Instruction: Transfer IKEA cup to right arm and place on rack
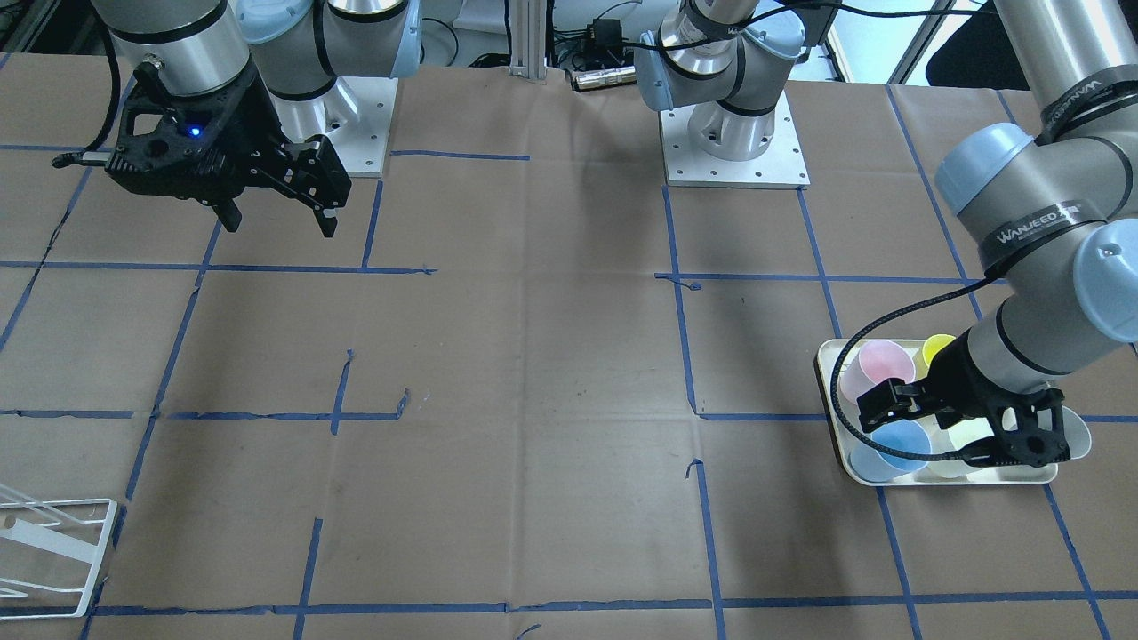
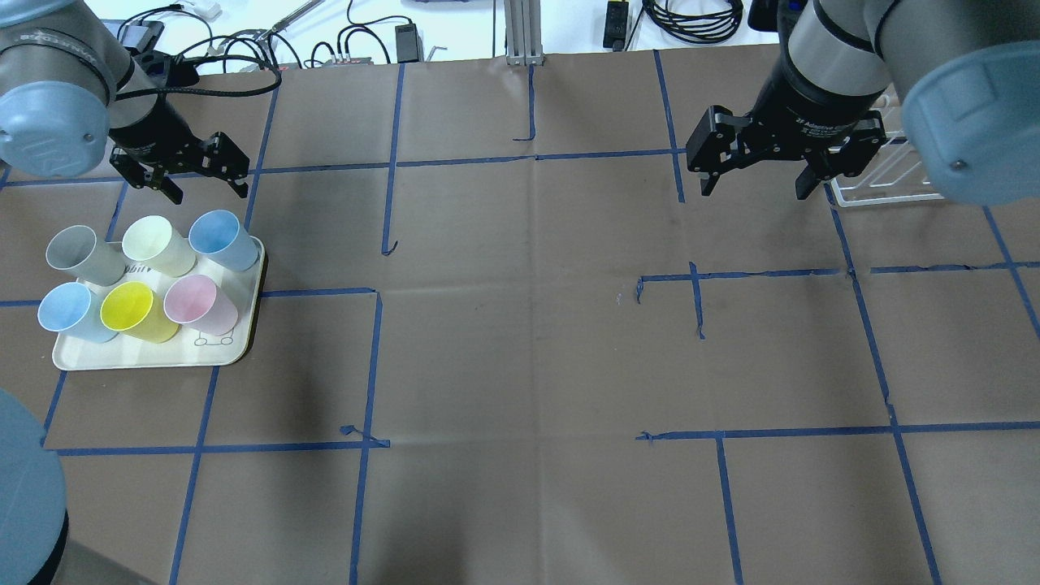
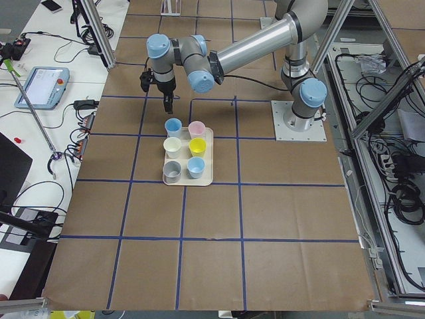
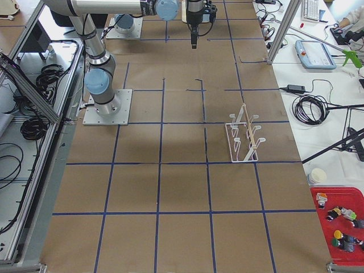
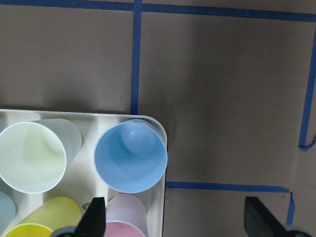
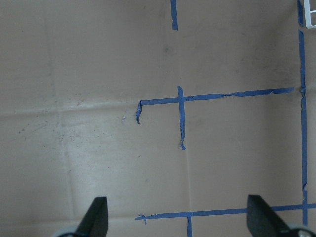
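While no cup is gripped, the pick is judged to be the step in hand. The left gripper [image 2: 209, 193] is held wide open and empty, just past the far edge of the tray [image 2: 146, 359]. Six cups are stood mouth-up on the tray in two rows of three.

The blue cup [image 5: 131, 157] at the tray's far right corner is seen nearest the fingers [image 5: 96, 219], so it is taken as the likely target. It sits off-centre in the wrist view, so the gripper should be shifted over it before descent. The neighbouring cups are packed close. A pinch on the wall at the free corner side is advised, with enough of the cup left bare for the hand-over.

The right gripper [image 2: 755, 188] is also spread wide and empty, over the table just beside the rack [image 4: 245, 133]. No cup is seen on the rack.

"WANJEED" is read on the left arm's strap [image 1: 1036, 227], the rest too small. No brand is legible on the cups.
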Controlling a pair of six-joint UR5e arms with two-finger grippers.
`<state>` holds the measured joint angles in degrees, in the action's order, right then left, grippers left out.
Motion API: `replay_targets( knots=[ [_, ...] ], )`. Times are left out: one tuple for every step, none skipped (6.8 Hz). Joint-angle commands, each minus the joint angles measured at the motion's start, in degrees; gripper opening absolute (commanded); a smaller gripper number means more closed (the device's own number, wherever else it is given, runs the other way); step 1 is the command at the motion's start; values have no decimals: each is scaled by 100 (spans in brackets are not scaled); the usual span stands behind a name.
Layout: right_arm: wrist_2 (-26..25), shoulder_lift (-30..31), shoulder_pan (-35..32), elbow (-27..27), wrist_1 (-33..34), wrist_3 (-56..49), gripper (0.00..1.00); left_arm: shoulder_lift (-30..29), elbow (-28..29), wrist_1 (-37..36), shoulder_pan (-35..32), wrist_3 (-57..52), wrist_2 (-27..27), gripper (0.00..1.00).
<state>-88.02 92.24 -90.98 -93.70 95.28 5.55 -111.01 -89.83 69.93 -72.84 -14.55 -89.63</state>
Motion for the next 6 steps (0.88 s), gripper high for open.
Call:
replay_targets(
  knots=[
    [-5, -4, 10, 1, 0, -2, 100, -131, -253, -495, -55, -4, -2, 99],
    [4, -4, 10, 18, -9, 7, 100, -157, -489, -819, -55, -109, -2, 100],
    [4, -4, 10, 27, -9, 16, 100, -244, -605, -1206, -46, -119, -28, 99],
    [-5, -4, 10, 27, -9, 7, 100, -350, -702, -1235, -37, -119, 16, 100],
    [-5, -4, 10, -8, 0, 7, 100, -403, -824, -1227, -20, -162, 16, 100],
    [4, -4, 10, -8, 0, 7, 100, -412, -921, -1244, -11, -215, 7, 99]
  ],
)
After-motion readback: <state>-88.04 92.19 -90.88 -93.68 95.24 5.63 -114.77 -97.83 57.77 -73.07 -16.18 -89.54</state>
